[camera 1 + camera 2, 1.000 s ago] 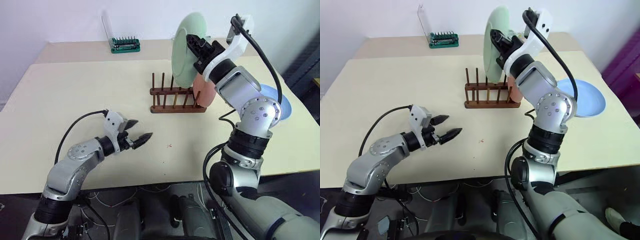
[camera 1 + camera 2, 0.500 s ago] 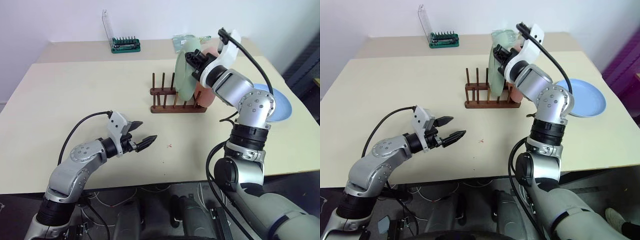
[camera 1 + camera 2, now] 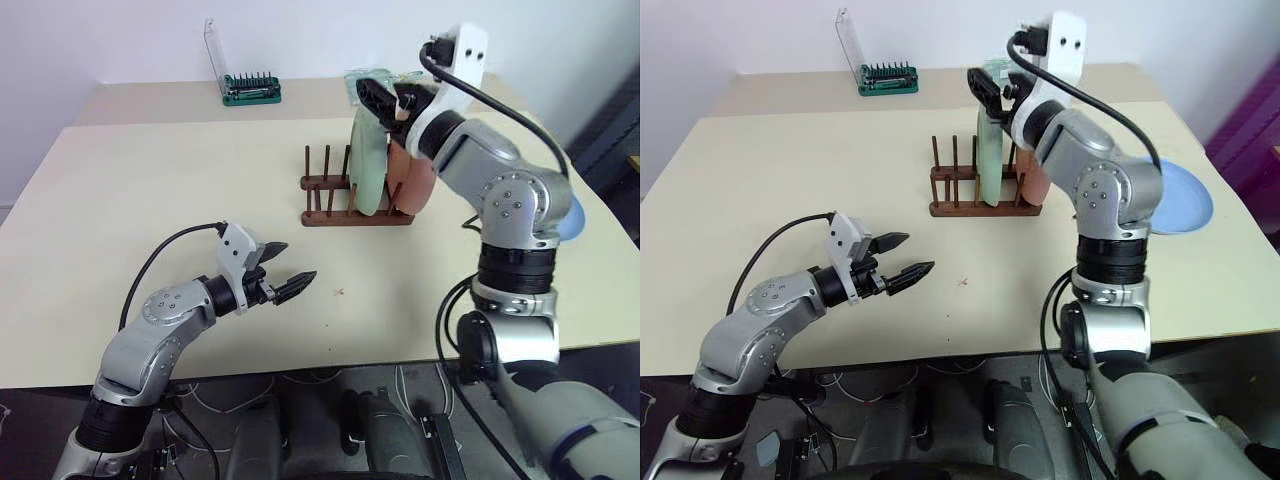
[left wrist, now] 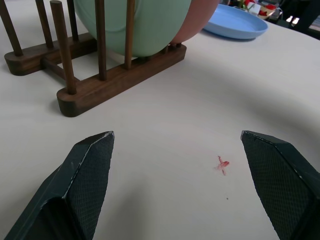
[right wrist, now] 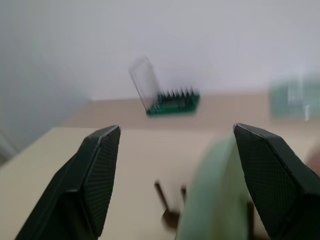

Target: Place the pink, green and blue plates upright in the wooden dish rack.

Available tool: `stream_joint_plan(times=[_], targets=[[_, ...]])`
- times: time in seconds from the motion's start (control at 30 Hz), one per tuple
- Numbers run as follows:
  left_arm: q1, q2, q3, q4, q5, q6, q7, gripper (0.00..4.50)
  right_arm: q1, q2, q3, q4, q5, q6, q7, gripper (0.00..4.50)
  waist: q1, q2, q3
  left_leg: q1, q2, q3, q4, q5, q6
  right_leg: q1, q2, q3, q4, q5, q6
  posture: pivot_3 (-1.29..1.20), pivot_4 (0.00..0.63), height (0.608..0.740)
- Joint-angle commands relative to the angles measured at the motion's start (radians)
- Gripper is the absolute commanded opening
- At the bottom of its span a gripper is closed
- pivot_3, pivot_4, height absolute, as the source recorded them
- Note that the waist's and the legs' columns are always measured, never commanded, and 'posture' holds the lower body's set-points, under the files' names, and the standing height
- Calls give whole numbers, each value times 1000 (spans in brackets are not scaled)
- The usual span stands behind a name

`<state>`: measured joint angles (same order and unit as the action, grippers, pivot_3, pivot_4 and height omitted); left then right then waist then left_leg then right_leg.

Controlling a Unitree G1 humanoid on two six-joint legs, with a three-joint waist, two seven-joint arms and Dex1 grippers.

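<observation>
The left tool (image 3: pixel 281 270) hangs low over the bench (image 3: pixel 150 180), its two fingers spread wide and holding nothing. From it the wooden dish rack (image 3: pixel 330 212) lies ahead and off to its right, well apart.

In the rack the green plate (image 3: pixel 367 165) stands upright between the pegs, with the pink plate (image 3: pixel 412 182) upright just beyond it, at the rack's right end.

The right tool (image 3: pixel 995 88) is above the green plate's top rim with its fingers wide apart and nothing between them; the rim shows between and below them in the right wrist view, and I judge the plate let go.

The blue plate (image 3: pixel 1188 196) lies flat on the bench to the right of the rack, below and to the right of the right tool and largely hidden by that arm. It is the one left, and the right arm is much the nearer to it; the left tool would have to reach far past the front of the rack.
</observation>
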<state>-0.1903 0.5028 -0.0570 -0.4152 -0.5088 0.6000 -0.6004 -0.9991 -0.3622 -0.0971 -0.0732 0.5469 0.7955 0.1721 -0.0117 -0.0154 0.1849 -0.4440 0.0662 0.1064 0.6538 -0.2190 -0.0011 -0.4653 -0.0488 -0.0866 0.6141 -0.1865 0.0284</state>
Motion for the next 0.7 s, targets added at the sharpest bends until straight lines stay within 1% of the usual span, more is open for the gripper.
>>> stream_joint_plan(times=[0.03, 0.07, 0.1, 0.13, 0.17, 0.23, 0.3, 0.33, 0.4, 0.5, 0.6, 0.7], targets=[[-11, -5, 2, -31, 10, -24, -6, 4187, 9, -117, 19, -98, -50, -113, 164, 3637, 1, 0, 0, 0, 0, 0, 0, 0, 0, 0, 0, 0, 0, 0, 0, 0, 150, 730], [-12, -6, 1, -30, 12, -24, -7, 4187, 23, -167, 13, -107, -63, -149, 218, 3637, 1, 0, 0, 0, 0, 0, -1, 0, 0, 0, 0, 0, 0, 0, 0, 0, 150, 730], [-14, -5, -6, -28, 14, -25, -15, 4187, 62, -262, -49, -88, -51, -179, 314, 3637, 3, 0, 0, 0, 0, 0, -1, 0, 0, 0, 0, 0, 0, 0, 0, 0, 150, 730], [-15, -4, -11, -26, 15, -26, -22, 4187, 91, -330, -92, -71, -42, -203, 382, 3637, 12, 0, 0, 0, -1, 0, -1, 0, 0, 0, 0, 0, -1, 0, 0, 0, 150, 730], [-16, -4, -14, -25, 17, -26, -27, 4187, 111, -375, -120, -57, -32, -220, 428, 3637, 19, 0, 0, 0, -1, -1, -1, 0, 0, 1, 0, 0, -1, -1, 1, 0, 150, 730], [-19, 7, -38, -17, 38, -45, -53, 4187, 169, -469, -144, 16, -72, -263, 482, 3637, 24, 0, 0, 0, -2, 1, -1, 0, 0, 0, -1, 0, -2, -1, 1, 0, 150, 730], [-36, 10, -81, -11, 54, -74, -104, 4187, 279, -575, -129, 136, -169, -276, 500, 4198, 25, 0, 0, 1, -3, 1, -1, 0, 0, 1, -1, 0, -3, -1, 0, 0, 150, 730], [-43, 9, -93, -9, 58, -83, -119, 4187, 313, -603, -122, 174, -193, -276, 508, 4471, 26, -1, -1, 1, -3, 1, -1, 0, 0, 2, -1, 0, -3, -1, 0, 0, 150, 730], [-63, 0, -108, 6, 59, -84, -136, 4187, 382, -631, -100, 219, -220, -278, 536, 4471, 23, 0, 0, 2, -3, 1, 0, 0, 0, 2, -1, 0, -4, -1, 0, 0, 150, 730], [-92, -11, -131, 31, 71, -88, -154, 4187, 455, -645, -33, 274, -311, -350, 561, 4471, 14, 2, 0, 2, -3, 1, 0, 0, 0, 1, 0, 1, -3, -1, 0, 0, 150, 730], [-112, -29, -143, 46, 82, -93, -158, 4187, 470, -614, 36, 364, -400, -436, 540, 4471, 2, 5, 1, 2, -3, 1, -1, 0, 0, 0, 2, 3, -2, -1, 0, 0, 150, 730], [-114, -35, -140, 45, 90, -93, -160, 4187, 411, -572, 79, 489, -456, -462, 521, 4471, -2, 4, 1, 2, -3, 0, -1, 0, 0, 0, 4, 3, -1, -1, 1, 0, 150, 730]])
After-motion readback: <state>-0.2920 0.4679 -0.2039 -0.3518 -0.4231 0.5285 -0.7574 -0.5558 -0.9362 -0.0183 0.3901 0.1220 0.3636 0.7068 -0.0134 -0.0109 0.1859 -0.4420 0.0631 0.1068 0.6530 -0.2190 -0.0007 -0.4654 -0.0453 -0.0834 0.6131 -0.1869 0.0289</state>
